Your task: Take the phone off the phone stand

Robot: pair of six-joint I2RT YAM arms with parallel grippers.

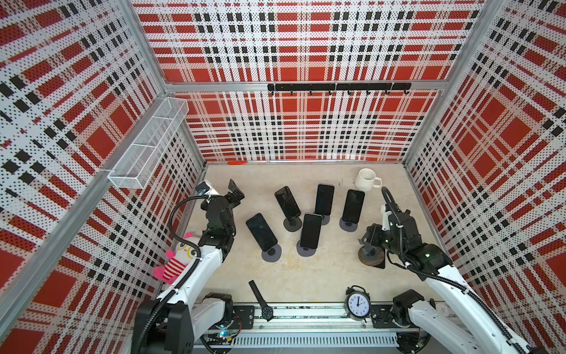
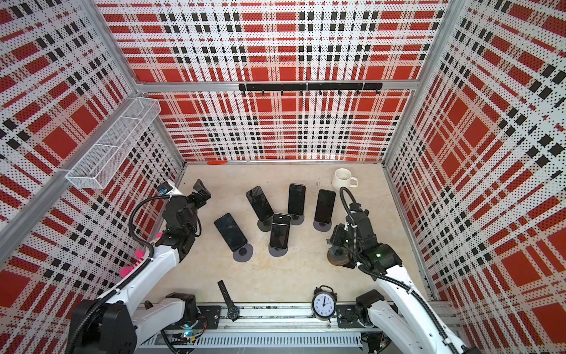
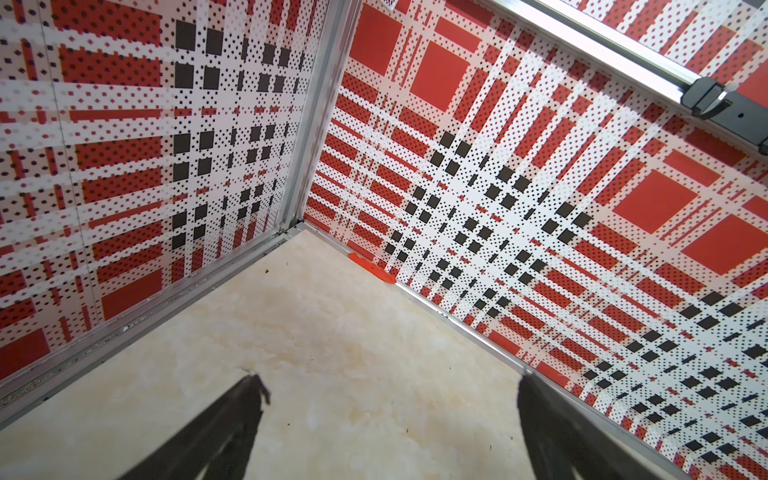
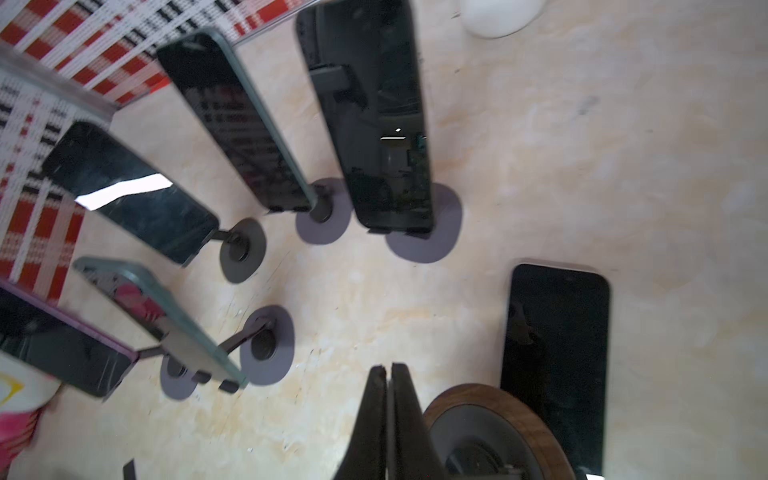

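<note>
Black slab phone lies flat on beige desk, partly hidden below raised round wood-rimmed stand: removal looks done. Right hand pinched closed on stand; left hand spread wide, empty. Next: carry stand away and set it down

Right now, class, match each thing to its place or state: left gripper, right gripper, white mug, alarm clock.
Column A
1. left gripper
2. right gripper
3. white mug
4. alarm clock

Column B
a. far right corner
b. shut, holding phone stand
c. near front edge
d. wide open

Pairs: 1-d, 2-b, 3-a, 4-c
</note>
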